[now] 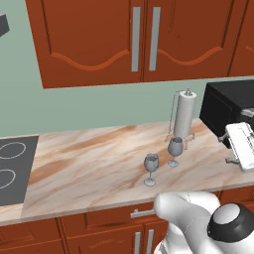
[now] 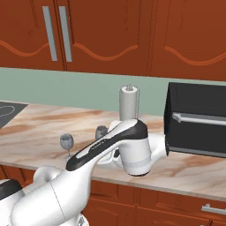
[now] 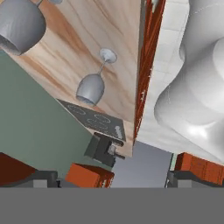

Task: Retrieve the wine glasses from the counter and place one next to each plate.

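Two translucent grey wine glasses stand upright on the marbled counter. One wine glass is near the front edge, the other is behind it beside the paper towel roll. My gripper hovers to their right and points left at them, open and holding nothing. In the rolled hand view the nearer glass looms at the top left and the farther glass sits mid-frame, with my gripper and its wide-apart fingertips below. From the right base I see both glasses. The plates are out of view.
A paper towel roll on a wire stand is just behind the glasses. A black microwave fills the counter's right end, close behind my hand. A dark cooktop lies at the left end. Wood cabinets hang above.
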Controlling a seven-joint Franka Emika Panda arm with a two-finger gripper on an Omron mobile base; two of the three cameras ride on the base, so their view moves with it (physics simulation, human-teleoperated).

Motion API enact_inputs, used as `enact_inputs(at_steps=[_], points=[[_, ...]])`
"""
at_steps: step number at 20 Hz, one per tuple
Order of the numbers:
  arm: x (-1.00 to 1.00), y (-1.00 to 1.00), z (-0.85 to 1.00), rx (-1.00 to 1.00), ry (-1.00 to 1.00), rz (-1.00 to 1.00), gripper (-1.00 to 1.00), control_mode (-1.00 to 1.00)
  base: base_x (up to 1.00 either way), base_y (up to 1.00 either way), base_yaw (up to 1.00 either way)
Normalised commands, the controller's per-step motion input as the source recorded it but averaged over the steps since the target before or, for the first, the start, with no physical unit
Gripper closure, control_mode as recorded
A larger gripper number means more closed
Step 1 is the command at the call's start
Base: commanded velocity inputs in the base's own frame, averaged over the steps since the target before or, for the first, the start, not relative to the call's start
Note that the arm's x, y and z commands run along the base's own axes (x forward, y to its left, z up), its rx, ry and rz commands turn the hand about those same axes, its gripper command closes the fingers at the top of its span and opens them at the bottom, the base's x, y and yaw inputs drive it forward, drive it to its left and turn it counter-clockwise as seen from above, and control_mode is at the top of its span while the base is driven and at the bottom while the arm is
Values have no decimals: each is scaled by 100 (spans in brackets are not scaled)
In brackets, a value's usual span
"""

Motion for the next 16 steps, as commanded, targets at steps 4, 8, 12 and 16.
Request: enact_inputs(at_steps=[4, 8, 12, 16], points=[[28, 0, -26, 7, 0, -3, -100, -100, 0, 0, 0], [30, 0, -40, 1, 0, -4, -100, -100, 0, 0, 0], [20, -10, -47, 6, 0, -1, -100, -100, 0, 0, 0], [33, -8, -33, 10, 6, 0, -100, -100, 0, 0, 0]])
